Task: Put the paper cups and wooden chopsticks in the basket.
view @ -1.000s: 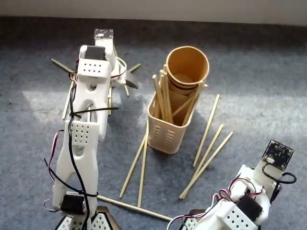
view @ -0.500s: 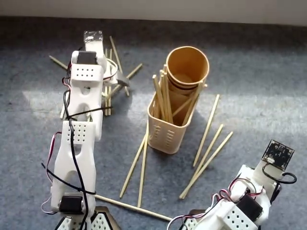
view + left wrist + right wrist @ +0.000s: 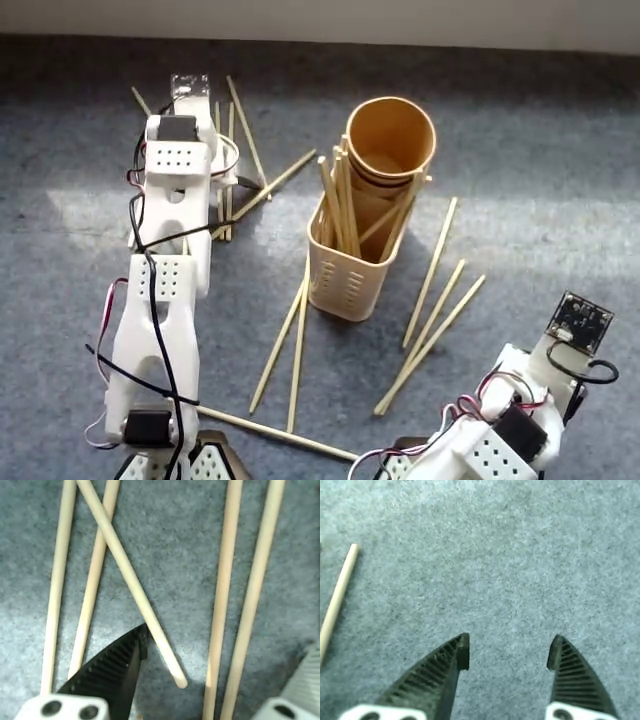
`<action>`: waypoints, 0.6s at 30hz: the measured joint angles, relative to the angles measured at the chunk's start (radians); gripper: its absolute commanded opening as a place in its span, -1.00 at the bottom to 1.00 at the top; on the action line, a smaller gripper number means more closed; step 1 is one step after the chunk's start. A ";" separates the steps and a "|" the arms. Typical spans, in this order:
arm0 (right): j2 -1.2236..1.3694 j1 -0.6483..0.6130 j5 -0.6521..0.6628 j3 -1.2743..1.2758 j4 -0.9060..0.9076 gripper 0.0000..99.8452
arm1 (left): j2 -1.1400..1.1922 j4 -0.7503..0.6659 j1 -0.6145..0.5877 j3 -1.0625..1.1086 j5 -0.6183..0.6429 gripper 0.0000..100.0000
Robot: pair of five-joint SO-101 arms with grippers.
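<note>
A cream basket (image 3: 345,280) stands mid-carpet holding stacked paper cups (image 3: 390,140) and several wooden chopsticks (image 3: 340,200). My left gripper (image 3: 228,190) hangs low at the far left over a scatter of loose chopsticks (image 3: 245,130). Its wrist view shows that gripper (image 3: 225,645) open, the black finger (image 3: 125,665) beside the end of a slanted chopstick (image 3: 130,580), and two parallel chopsticks (image 3: 225,580) lying between the fingers. My right gripper (image 3: 507,650) stands open over bare carpet, nothing in it; a chopstick end (image 3: 337,600) lies off to one side.
More chopsticks lie right of the basket (image 3: 435,300), in front of it (image 3: 290,340), and one near the left arm's base (image 3: 270,430). The right arm (image 3: 500,430) sits folded at the near right corner. A pale wall edge runs along the far side.
The left arm has shifted slightly nearer and to the left, uncovering more of the chopsticks. One chopstick beside its gripper has shifted toward the basket. The right arm has not moved.
</note>
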 measured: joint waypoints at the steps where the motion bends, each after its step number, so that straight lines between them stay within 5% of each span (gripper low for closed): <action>1: 0.000 0.000 0.000 0.000 0.000 -0.49 | 0.000 0.005 0.014 0.000 -0.015 -0.11; 4: 0.000 0.000 0.000 0.000 0.000 -0.49 | 0.002 0.020 0.046 0.000 -0.041 -0.21; 11: 0.000 0.000 0.000 0.000 0.000 -0.49 | 0.005 0.040 0.078 0.000 -0.048 -1.00; 18: 0.000 0.000 0.000 0.000 0.000 -0.49 | 0.006 0.040 0.089 -0.002 -0.051 -0.99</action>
